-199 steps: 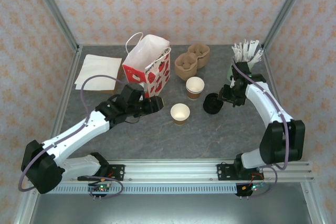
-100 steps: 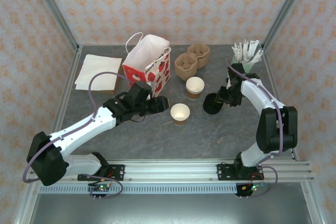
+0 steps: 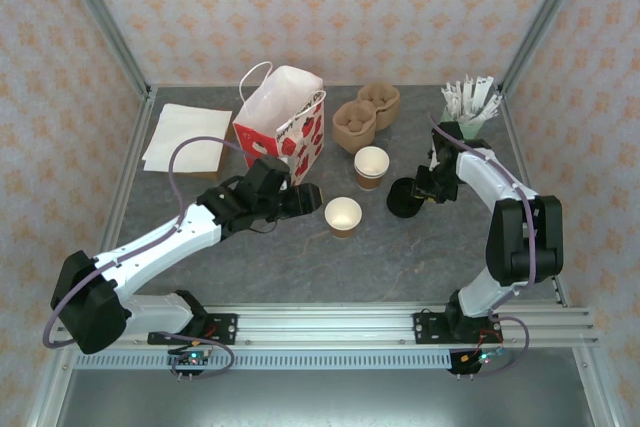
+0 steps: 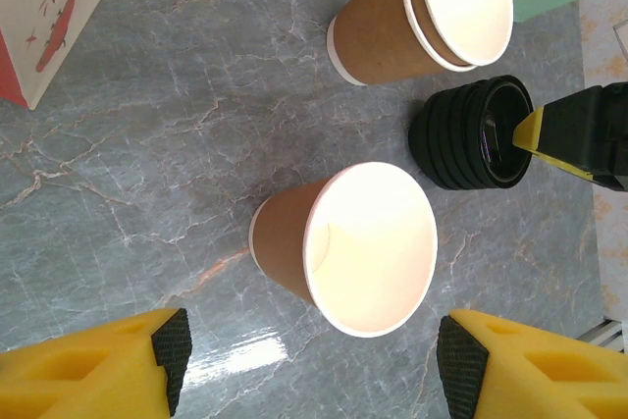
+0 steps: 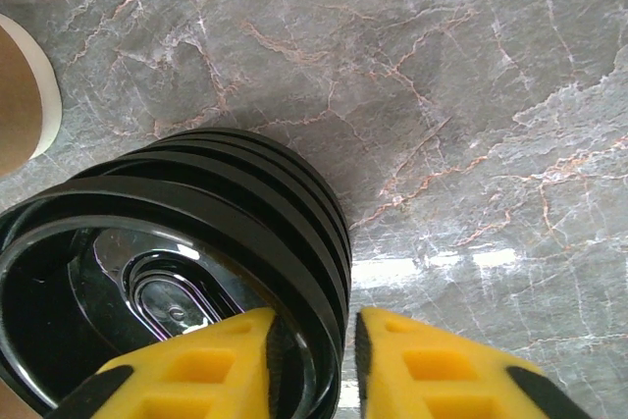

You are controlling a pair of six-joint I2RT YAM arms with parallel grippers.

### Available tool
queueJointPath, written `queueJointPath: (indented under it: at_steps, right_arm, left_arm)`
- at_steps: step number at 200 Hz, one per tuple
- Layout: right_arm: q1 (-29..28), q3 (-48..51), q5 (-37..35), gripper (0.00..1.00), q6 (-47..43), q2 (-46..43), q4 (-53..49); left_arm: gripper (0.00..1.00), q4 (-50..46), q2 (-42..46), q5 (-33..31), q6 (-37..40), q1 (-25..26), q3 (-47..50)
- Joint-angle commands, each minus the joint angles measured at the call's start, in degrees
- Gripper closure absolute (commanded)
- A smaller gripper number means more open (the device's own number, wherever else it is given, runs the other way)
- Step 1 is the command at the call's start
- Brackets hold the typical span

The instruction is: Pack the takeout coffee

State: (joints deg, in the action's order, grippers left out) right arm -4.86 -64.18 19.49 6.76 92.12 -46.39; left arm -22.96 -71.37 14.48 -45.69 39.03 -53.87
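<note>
Takeout coffee = small brown-sleeved paper cup with white rim, upright on the grey marble counter. It sits near the middle, right of the red-and-white paper bag and just in front of a nested pair of similar brown paper cups. No lid on it, and the inside looks empty from the left wrist view.

Handling, as a guess: very light and easy to tip or push. The thin paper wall will dent under a hard squeeze, though the rolled rim is stiffer. The cardboard sleeve gives some friction, so grab across the sleeve around mid-height with a gentle squeeze and keep it upright.

Left fingers are spread wide, one each side of the view with the cup centred between and ahead of them. They touch nothing and hold nothing.

Right fingers are nearly together, pinched on the rim wall of the stack of black plastic lids, one finger inside the top lid and one outside. That stack sits right of the cups, apart from the target cup.
</note>
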Motion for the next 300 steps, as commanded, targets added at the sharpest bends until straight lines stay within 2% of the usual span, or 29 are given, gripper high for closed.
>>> queueJointPath:
  at_steps: [1,71,109,142,162,195,220,248,268,300]
  right_arm:
    - [0.03,-1.20,-0.87,0.76,-0.70,-0.20,-0.28]
    - [0.05,-2.08,-1.79,0.83,-1.62,-2.92,-2.43]
    - [0.03,-1.71,-1.41,0.84,-1.47,-2.71,-2.30]
    - [0.03,-1.73,-0.84,0.84,-0.93,-5.85,-2.18]
    - [0.03,-1.37,1.87,0.84,-0.73,-8.59,-1.97]
    - [-0.62,0.93,9.20,0.84,-0.05,-15.40,1.09]
    - [-1.57,3.58,15.75,0.84,1.52,-21.53,6.14]
    - [-4.21,6.50,20.86,0.84,3.34,-27.89,13.13]
    - [-6.39,7.05,22.49,0.84,3.20,-29.86,15.18]
    - [-8.78,6.32,24.01,0.84,2.84,-30.35,15.65]
  left_arm:
    - [0.30,-0.94,0.10,-1.77,1.49,0.44,-2.17]
    - [0.30,-0.94,0.36,-2.25,1.55,0.48,-2.22]
    - [0.30,-1.10,0.52,-2.30,1.57,0.52,-2.28]
    - [0.30,-0.33,0.84,-1.61,1.40,0.52,-2.40]
    - [0.30,2.80,0.98,0.60,0.81,0.53,-2.52]
    - [0.28,10.42,-0.32,7.74,-0.39,0.59,-3.97]
    - [0.21,15.69,-2.18,12.54,-1.72,1.00,-6.11]
    - [0.18,22.09,-4.90,16.05,-4.54,1.23,-8.19]
    - [0.19,24.59,-7.19,17.83,-5.37,1.64,-10.35]
    - [0.20,23.56,-10.40,18.37,-4.34,2.94,-14.32]
